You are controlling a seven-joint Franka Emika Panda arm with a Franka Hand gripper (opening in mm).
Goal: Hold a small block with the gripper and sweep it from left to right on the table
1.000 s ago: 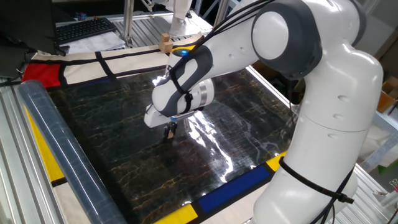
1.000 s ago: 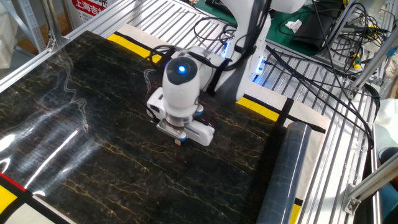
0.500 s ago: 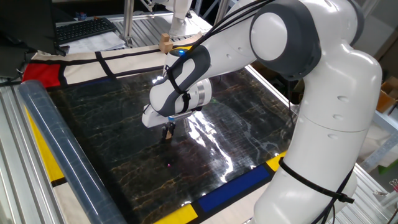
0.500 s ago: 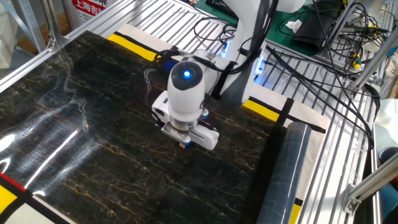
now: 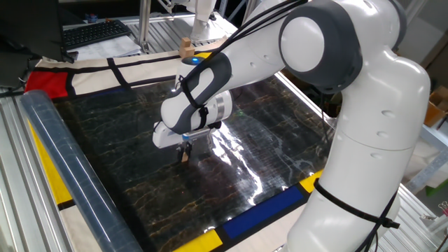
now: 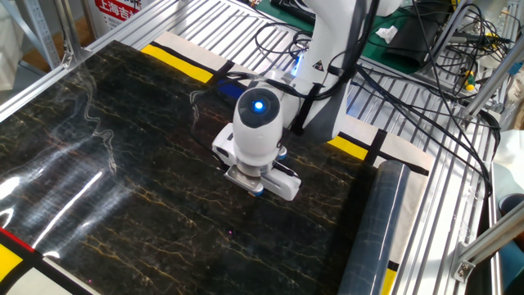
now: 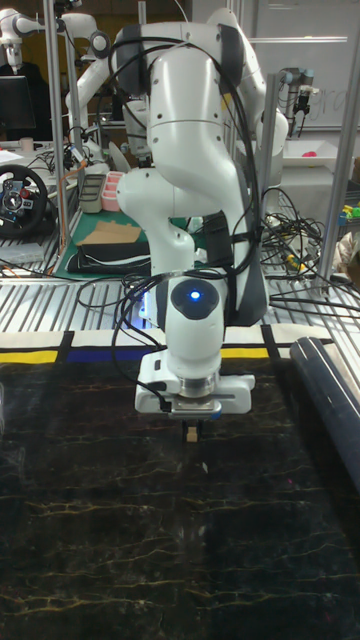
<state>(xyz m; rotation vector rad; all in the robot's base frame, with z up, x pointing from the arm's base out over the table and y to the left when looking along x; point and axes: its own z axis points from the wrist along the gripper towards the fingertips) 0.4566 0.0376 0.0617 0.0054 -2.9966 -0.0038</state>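
Observation:
My gripper (image 5: 185, 150) points straight down at the middle of the black marble table (image 5: 273, 133) and is shut on the small block (image 5: 185, 157). The block is a tiny tan cube at the fingertips, at or just above the sheet. The tall fixed view shows the gripper (image 7: 190, 427) from the front, with the small block (image 7: 190, 435) sticking out below the fingers over the table (image 7: 100, 520). In the other fixed view the gripper (image 6: 255, 188) sits under the white wrist, over the table (image 6: 98, 205), and I cannot make out the block there.
A long rolled grey sheet (image 5: 70, 175) lies along one table edge, also seen as the roll (image 6: 372, 233) and the roll (image 7: 335, 400). A larger tan wooden block (image 5: 186, 47) stands at the far border. Cables (image 6: 426, 90) and metal framing lie beyond the table.
The gripper has slid a short way across the table toward the rolled sheet, still shut on the small block.

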